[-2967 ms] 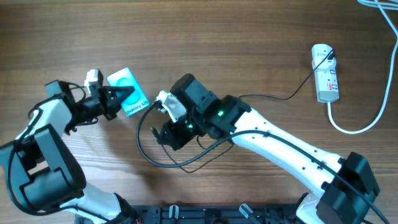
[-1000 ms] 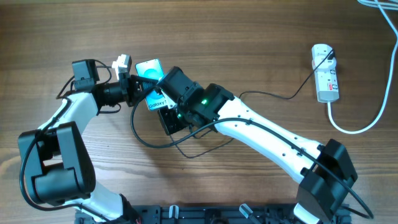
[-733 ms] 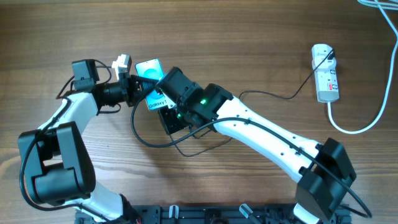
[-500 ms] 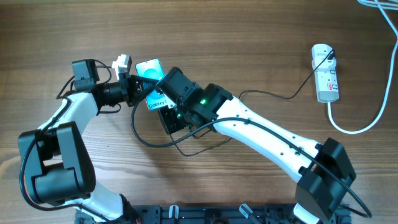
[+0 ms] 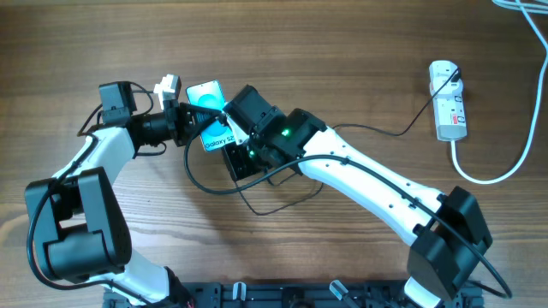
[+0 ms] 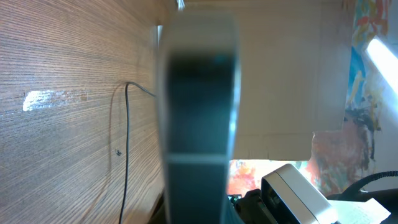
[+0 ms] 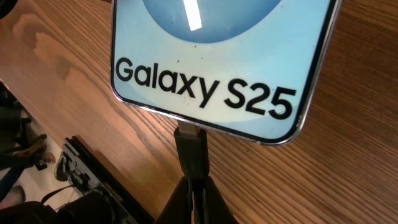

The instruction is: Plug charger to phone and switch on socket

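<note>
The phone [image 5: 211, 96] has a cyan screen and a white strip reading "Galaxy S25" [image 7: 205, 93]. My left gripper [image 5: 190, 121] is shut on its side and holds it tilted above the table. In the left wrist view it is a blurred edge-on slab [image 6: 196, 112]. My right gripper [image 7: 196, 190] is shut on the charger's black connector [image 7: 191, 148]. The connector's tip meets the middle of the phone's bottom edge; how deep it sits I cannot tell. The thin black cable [image 5: 390, 134] runs to its plug in the white socket [image 5: 448, 109] at the far right.
The black cable loops on the table under my right arm [image 5: 257, 205]. The socket's thick white cord [image 5: 505, 167] curves along the right edge. The two arms are close together at the left middle of the wooden table [image 5: 342, 51].
My right arm has moved forward and the cable loop under it has drawn in. The left arm and phone have held still over the last second.
</note>
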### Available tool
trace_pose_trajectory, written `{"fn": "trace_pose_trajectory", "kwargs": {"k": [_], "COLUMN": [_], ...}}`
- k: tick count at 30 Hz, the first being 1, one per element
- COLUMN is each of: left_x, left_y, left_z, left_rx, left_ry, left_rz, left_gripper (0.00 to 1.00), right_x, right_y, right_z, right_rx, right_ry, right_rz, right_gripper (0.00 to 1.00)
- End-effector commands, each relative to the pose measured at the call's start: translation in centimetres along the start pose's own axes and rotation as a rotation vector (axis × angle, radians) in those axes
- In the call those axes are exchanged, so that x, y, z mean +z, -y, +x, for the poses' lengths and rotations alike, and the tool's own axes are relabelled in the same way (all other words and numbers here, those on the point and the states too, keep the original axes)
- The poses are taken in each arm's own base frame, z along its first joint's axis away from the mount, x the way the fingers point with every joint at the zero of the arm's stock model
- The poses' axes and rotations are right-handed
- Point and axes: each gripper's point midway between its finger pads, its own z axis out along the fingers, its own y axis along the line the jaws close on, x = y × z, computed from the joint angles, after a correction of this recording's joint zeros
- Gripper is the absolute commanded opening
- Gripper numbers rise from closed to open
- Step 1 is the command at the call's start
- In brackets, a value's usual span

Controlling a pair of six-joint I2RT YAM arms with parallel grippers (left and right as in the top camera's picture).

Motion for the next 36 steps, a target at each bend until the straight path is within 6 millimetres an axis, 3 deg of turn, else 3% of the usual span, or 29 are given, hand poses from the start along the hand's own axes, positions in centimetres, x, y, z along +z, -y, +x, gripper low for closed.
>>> {"fn": "trace_pose_trajectory", "kwargs": {"k": [1, 11, 14, 20, 23, 26, 30, 36], "left_x": [0.0, 0.0, 0.0, -0.2, -0.5, -0.4, -0.1, 1.5], "left_y": [1.7, 1.6, 0.5, -1.7, -2.9, -2.7, -1.1, -0.9], "left_z": [0.3, 0.3, -0.3, -1.3, -1.3, -0.8, 0.0, 1.0], "left_rx": [0.036, 0.037, 0.036, 0.027, -0.011, -0.04, -0.053, -0.047], "left_ry": [-0.018, -0.018, 0.012, 0.072, 0.09, 0.075, 0.033, -0.017], "left_rz": [0.041, 0.04, -0.026, -0.157, -0.217, -0.199, -0.106, -0.102], "left_gripper": [0.04, 0.04, 0.04, 0.04, 0.04, 0.04, 0.04, 0.04], "right_x": [0.0, -1.5, -1.5, -2.0, -1.4, -0.8, -0.7, -0.6], "right_y": [0.9, 0.7, -0.8, 2.1, 2.8, 1.3, 1.0, 0.8], "right_z": [-0.9, -1.9, -0.7, 4.0, 5.0, 5.3, 4.8, 4.3], "right_rx": [0.03, 0.017, -0.074, -0.156, -0.147, -0.196, -0.202, -0.139], "right_ry": [0.017, 0.04, -0.02, -0.21, -0.238, -0.246, -0.225, -0.205], "right_rz": [0.017, 0.054, -0.035, 0.078, 0.093, -0.011, -0.022, -0.021], "right_gripper": [0.04, 0.04, 0.04, 0.04, 0.04, 0.04, 0.04, 0.04]}}
